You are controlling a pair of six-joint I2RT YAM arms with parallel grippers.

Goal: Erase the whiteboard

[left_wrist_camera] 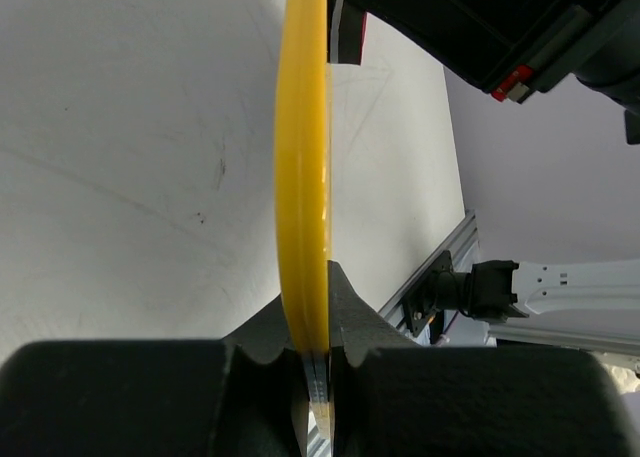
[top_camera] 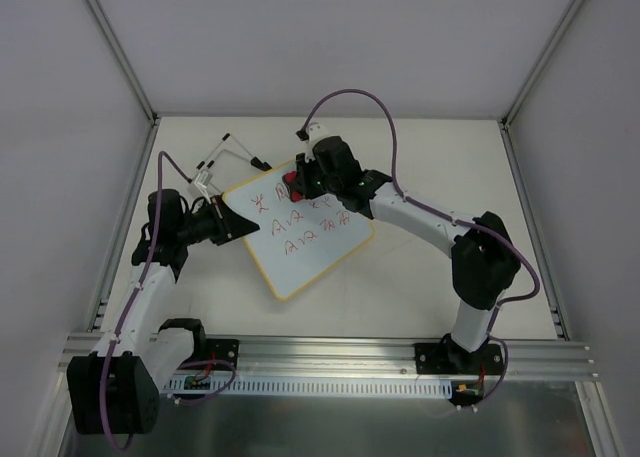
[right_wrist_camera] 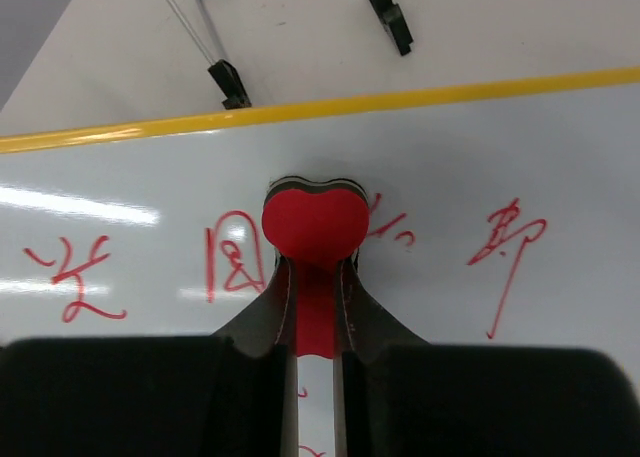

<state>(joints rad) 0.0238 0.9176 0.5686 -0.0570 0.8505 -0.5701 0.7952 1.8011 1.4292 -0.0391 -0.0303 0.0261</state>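
The whiteboard (top_camera: 300,242) is held up tilted above the table, white with a yellow frame and red handwriting in three rows. My left gripper (top_camera: 238,225) is shut on its left edge; in the left wrist view the yellow frame (left_wrist_camera: 303,167) runs edge-on between the jaws. My right gripper (top_camera: 297,184) is shut on the red eraser (top_camera: 296,189) at the board's upper part. In the right wrist view the eraser (right_wrist_camera: 314,227) rests on the board (right_wrist_camera: 450,167) between red characters, in the top row of writing.
Two thin wire stand pieces with black feet (top_camera: 222,157) lie on the table behind the board, also in the right wrist view (right_wrist_camera: 228,81). White walls enclose the table. An aluminium rail (top_camera: 330,352) runs along the near edge.
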